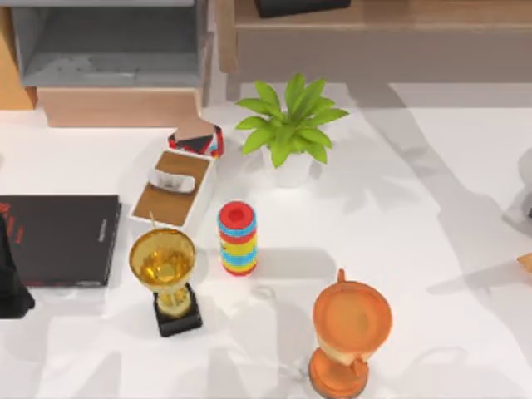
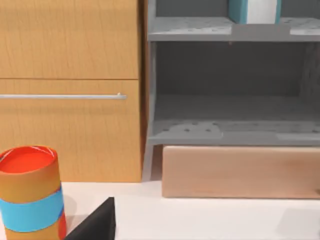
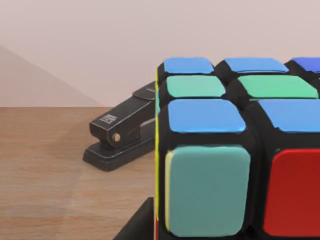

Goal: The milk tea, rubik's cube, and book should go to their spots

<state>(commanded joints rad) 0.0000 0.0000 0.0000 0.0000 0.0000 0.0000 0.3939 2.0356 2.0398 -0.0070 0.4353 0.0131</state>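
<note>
The rubik's cube is seen very close before the right wrist camera, on or just above a brown wooden surface, with a black stapler lying just beyond it; this nearness suggests that the cube is being set on, or has just been delivered to, its wooden spot by the right arm, though whether the right gripper is clenched on the cube or released cannot be told, since only a dark edge at the cube's base is seen. The book, light blue with white page edges, is stood upright on the upper level of the grey shelf, well ahead of the left wrist camera, which is judged to be its spot already. No milk tea can be picked out with certainty. The left arm is kept low at the table's left, beside the flat black book, and its fingers' state cannot be told. Nearer that arm a striped cylinder is stood upright, with a gold trophy beside it, an orange trophy farther off, a potted plant behind, and a tray between.
</note>
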